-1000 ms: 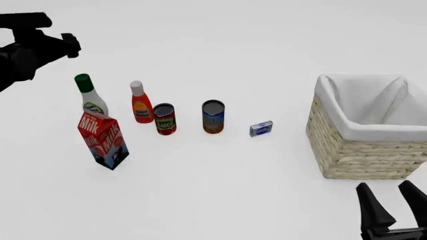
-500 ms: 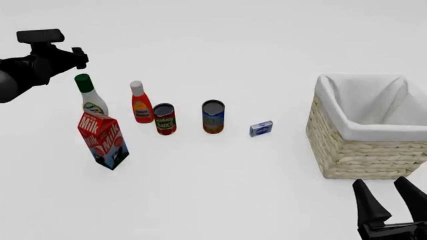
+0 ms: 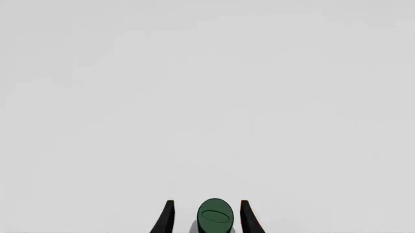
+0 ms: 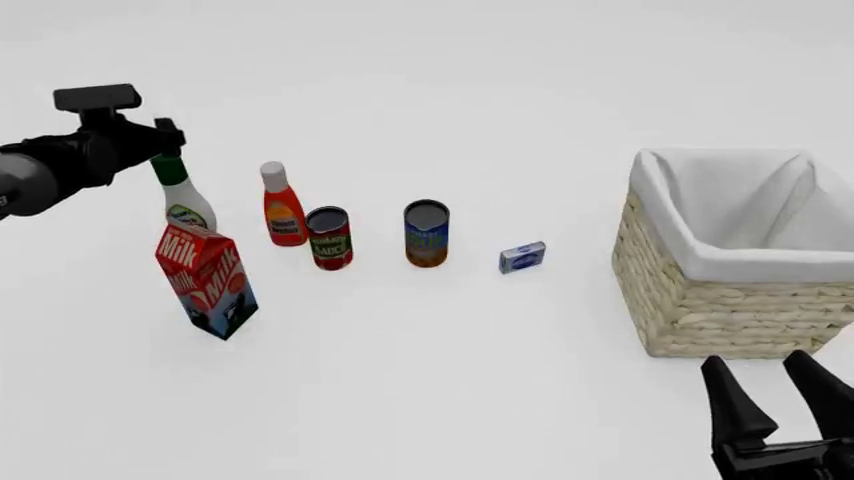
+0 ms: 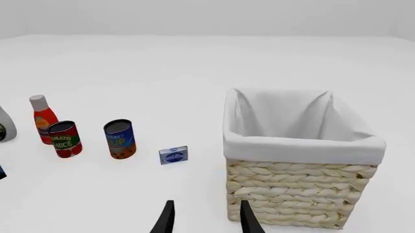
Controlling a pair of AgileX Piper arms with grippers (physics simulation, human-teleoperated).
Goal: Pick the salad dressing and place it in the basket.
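Observation:
The salad dressing (image 4: 186, 203) is a white bottle with a green cap, standing at the left behind the milk carton. My left gripper (image 4: 168, 143) hovers at its cap, open. In the left wrist view the green cap (image 3: 215, 217) sits between the two fingertips of the left gripper (image 3: 207, 203), with a small gap on each side. The basket (image 4: 721, 312) stands at the right, wicker with a white lining. My right gripper (image 4: 770, 388) is open near the front edge, just in front of the basket (image 5: 292, 190), with nothing between its fingers (image 5: 170, 213).
A milk carton (image 4: 207, 280) stands directly in front of the dressing. To its right stand a red bottle with a white cap (image 4: 280, 207), a tomato sauce can (image 4: 328, 238), a blue can (image 4: 426, 234) and a small blue box (image 4: 522, 257).
My left gripper has moved right and down until it straddles the dressing's cap. The right gripper has shifted slightly left and stays low.

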